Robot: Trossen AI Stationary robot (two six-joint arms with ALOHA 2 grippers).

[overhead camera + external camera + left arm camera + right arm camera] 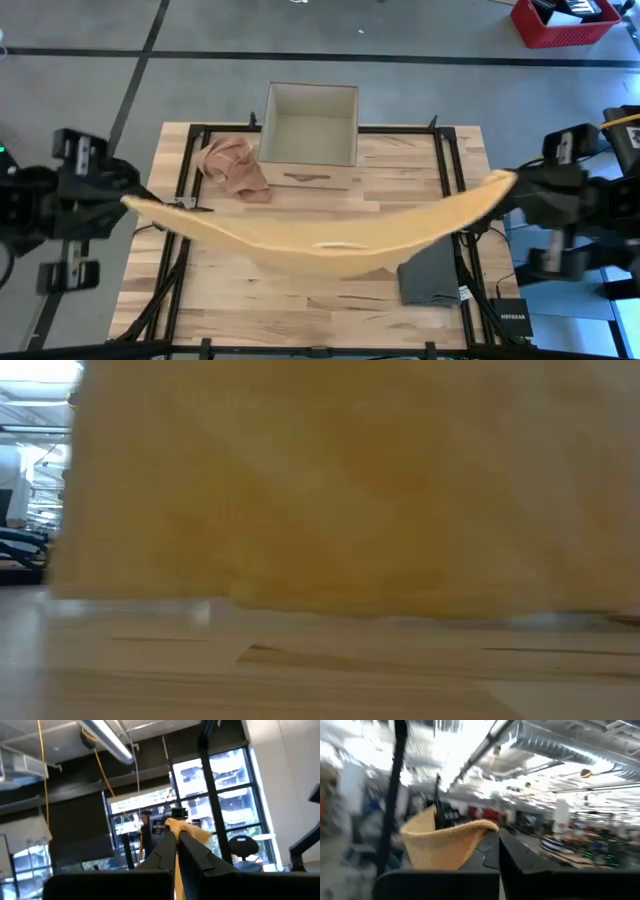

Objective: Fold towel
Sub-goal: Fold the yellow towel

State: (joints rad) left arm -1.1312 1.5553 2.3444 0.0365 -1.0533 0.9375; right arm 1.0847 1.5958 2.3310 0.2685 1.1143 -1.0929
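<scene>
Hanging mid-frame, the yellow towel (320,240) (both grippers clamp its ends) spans between crumpled tan cloth (233,167), box (310,125) and grey cloth (430,273).

We see a tan towel (320,240) stretched across the middle of the overhead frame, from left edge to upper right, sagging in a curve over the table; it fills the low view (340,490) like a curtain.

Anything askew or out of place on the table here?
Only a crumpled pinkish cloth bunched beside the open box. The yellow towel hangs stretched between the left gripper and right gripper, as expected.
</scene>
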